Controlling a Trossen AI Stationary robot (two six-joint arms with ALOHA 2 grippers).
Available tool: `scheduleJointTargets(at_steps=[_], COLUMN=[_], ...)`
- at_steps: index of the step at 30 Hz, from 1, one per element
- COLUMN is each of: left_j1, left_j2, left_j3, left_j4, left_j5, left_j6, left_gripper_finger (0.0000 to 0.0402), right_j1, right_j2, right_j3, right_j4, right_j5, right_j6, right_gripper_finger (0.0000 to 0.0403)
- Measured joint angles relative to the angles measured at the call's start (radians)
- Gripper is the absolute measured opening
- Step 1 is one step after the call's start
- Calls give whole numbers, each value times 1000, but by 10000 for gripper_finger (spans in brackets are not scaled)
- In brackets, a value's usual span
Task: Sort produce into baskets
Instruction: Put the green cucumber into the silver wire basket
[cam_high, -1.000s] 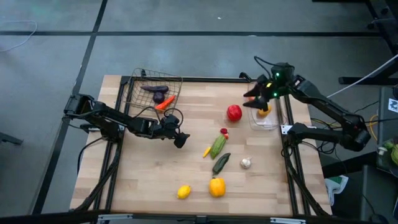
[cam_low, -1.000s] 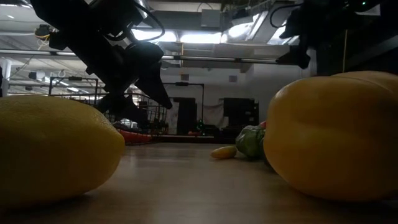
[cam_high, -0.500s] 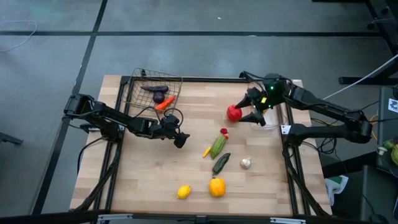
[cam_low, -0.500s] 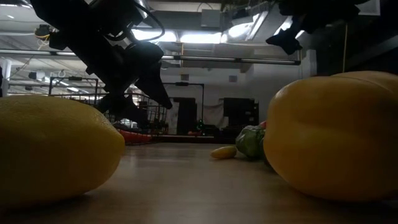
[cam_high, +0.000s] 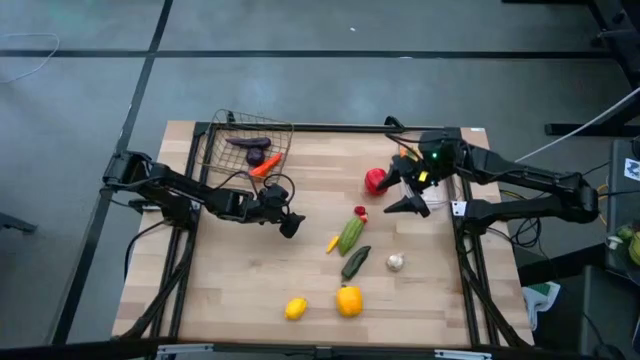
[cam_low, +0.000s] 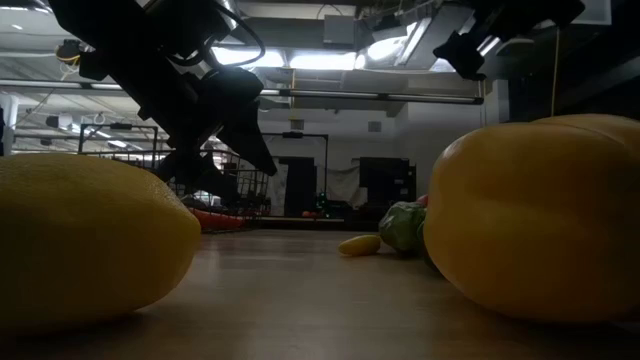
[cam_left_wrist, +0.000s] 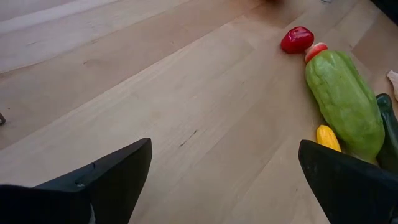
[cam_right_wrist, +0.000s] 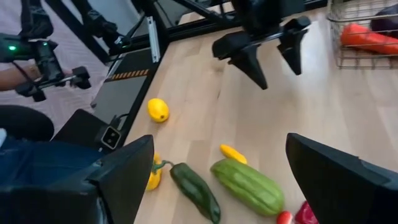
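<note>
Produce lies loose on the wooden table: a red fruit, a light green gourd, a dark green cucumber, a white garlic bulb, a yellow pepper and a lemon. The wire basket at the far left holds two purple pieces and an orange one. The clear bin is mostly hidden under my right arm. My right gripper hangs open in the air just right of the red fruit. My left gripper waits open, low over the table left of the gourd.
A small red piece and a small yellow piece lie by the gourd. Bare wood stretches between my left gripper and the near left corner. In the right wrist view, a person's hand holds a controller beyond the table's edge.
My right gripper has swung from over the clear bin toward the table's near edge, ending beside the red fruit, and its wrist has rolled. It has stayed open with nothing in it. No produce has moved.
</note>
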Motion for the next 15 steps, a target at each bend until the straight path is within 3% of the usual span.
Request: scheduleJointTargets(at_steps=[7, 15], left_j1=[1, 5], left_j2=[0, 0], left_j3=[0, -1], left_j4=[0, 26], left_j5=[0, 0], left_j6=[-30, -127], left_gripper_finger=[400, 400], right_j1=[49, 102], right_j2=[0, 0], right_j3=[0, 0], right_j4=[0, 1], right_j5=[16, 203], right_j6=[0, 0], right_gripper_finger=[360, 360])
